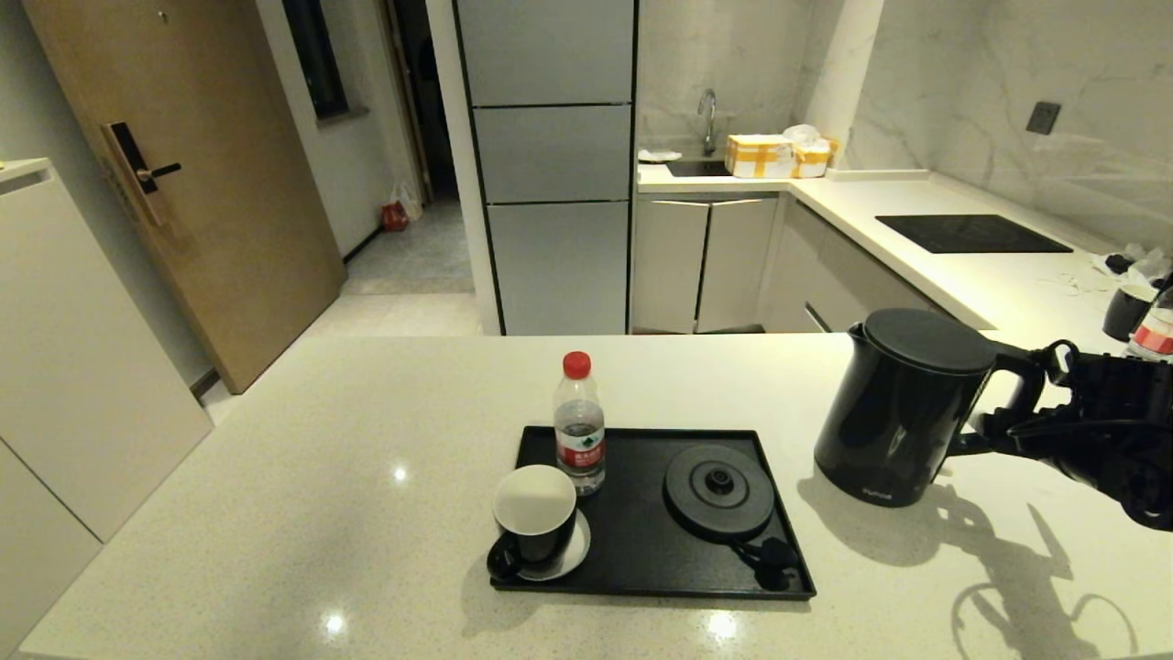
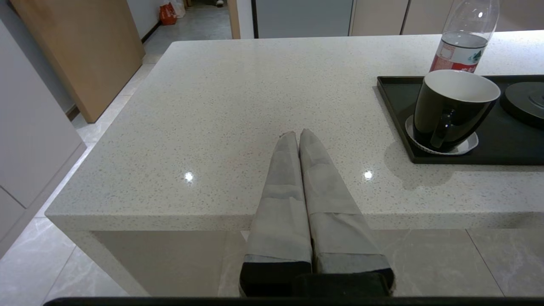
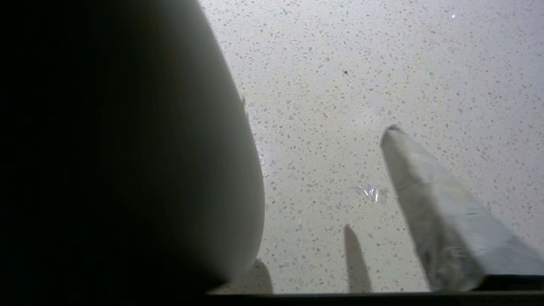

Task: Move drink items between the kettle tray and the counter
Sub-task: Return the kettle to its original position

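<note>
The tall glossy black kettle (image 1: 903,408) stands on the cream speckled counter (image 1: 321,477), right of the black kettle tray (image 1: 632,541). The round base disc (image 1: 719,490) on the tray is bare, its cord at the tray's front. My right gripper (image 1: 994,431) is at the kettle's loop handle (image 1: 1022,385). In the right wrist view one grey finger (image 3: 425,204) stands well apart from the dark kettle (image 3: 127,148); the other finger is hidden. My left gripper (image 2: 297,134) is shut on nothing, well above the counter's near left edge.
On the tray's left side stand a black cup (image 1: 536,518) on a white saucer and a red-capped water bottle (image 1: 579,426). A black hob panel (image 1: 971,234), another dark cup (image 1: 1127,312) and a bottle (image 1: 1156,330) are on the far right counter.
</note>
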### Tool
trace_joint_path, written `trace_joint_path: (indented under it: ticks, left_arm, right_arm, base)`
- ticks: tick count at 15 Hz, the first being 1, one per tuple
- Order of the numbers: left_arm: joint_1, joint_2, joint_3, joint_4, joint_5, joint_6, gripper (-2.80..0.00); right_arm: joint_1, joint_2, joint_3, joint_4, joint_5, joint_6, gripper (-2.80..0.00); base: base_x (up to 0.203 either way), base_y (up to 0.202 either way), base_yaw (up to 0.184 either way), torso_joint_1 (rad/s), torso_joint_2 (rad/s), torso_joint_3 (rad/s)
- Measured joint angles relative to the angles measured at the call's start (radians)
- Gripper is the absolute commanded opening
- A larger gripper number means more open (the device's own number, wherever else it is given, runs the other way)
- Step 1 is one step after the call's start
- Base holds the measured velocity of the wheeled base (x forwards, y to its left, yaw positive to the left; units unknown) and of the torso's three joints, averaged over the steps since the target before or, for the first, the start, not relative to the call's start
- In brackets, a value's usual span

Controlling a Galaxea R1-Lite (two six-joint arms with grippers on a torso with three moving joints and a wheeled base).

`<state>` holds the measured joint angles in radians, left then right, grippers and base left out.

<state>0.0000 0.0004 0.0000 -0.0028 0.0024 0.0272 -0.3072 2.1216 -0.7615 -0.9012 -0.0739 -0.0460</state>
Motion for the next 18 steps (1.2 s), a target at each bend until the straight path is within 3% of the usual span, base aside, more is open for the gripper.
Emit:
trace_joint_path:
  ticks: [12, 18]
  left_arm:
    - [0.0, 0.0, 0.0, 0.0, 0.0, 0.0, -2.8]
    - [0.0, 0.0, 0.0, 0.0, 0.001, 0.0, -2.8]
  right_arm:
    - [0.005, 0.012, 0.021, -0.002, 0.028, 0.005, -2.8]
    - [0.061, -0.148, 0.097, 0.1, 0.04, 0.064, -2.8]
  base:
    - [0.0, 0.0, 0.0, 0.0, 0.0, 0.0]
    - [0.0, 0.0, 0.0, 0.0, 0.0, 0.0]
